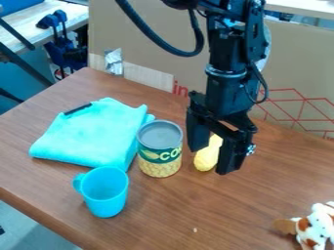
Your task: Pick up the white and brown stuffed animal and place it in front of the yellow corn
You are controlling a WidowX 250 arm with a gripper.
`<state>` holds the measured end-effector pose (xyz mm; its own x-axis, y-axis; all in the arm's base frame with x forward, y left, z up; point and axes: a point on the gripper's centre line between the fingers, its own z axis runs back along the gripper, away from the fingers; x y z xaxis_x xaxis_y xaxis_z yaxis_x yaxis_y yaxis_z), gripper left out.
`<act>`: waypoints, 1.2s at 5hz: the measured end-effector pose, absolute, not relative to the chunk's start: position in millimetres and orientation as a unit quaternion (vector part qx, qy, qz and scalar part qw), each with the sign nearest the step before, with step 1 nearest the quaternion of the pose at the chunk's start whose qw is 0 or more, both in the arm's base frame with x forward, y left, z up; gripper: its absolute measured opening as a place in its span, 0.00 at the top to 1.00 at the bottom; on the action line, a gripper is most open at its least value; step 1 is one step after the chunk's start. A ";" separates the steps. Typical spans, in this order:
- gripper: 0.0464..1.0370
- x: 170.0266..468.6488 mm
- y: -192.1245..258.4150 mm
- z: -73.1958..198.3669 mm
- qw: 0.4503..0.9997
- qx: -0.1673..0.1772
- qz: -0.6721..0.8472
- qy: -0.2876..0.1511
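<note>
The black gripper (214, 160) hangs right of centre, fingers pointing down and spread wide. A yellow rounded object (207, 157) shows in the gap between them, partly hidden by the gripper; contact with it is not clear. Just left of the gripper stands an upright corn can (159, 149) with a grey top. In front and to the left of the can is an upright light-blue cup (106, 191), its handle facing left. A folded turquoise cloth (95, 132) lies behind the cup, with a small dark stick (77, 109) on its back edge.
A white and brown spotted plush toy (316, 226) lies at the table's lower right. The brown wooden table (241, 210) has its front edge at lower left. A cardboard panel (147, 41) rises behind the table, and blue clamps (62, 44) stand beyond it at upper left.
</note>
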<state>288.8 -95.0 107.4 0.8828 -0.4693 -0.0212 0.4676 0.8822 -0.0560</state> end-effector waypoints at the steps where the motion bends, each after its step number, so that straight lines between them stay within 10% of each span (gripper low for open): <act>1: 0.04 287.0 -95.0 99.5 0.970 -0.024 -0.240 0.031; 3: 0.04 311.9 -170.2 101.6 0.960 -0.019 -0.277 -0.036; 6: 0.04 331.6 -250.8 74.2 0.933 0.002 -0.359 0.015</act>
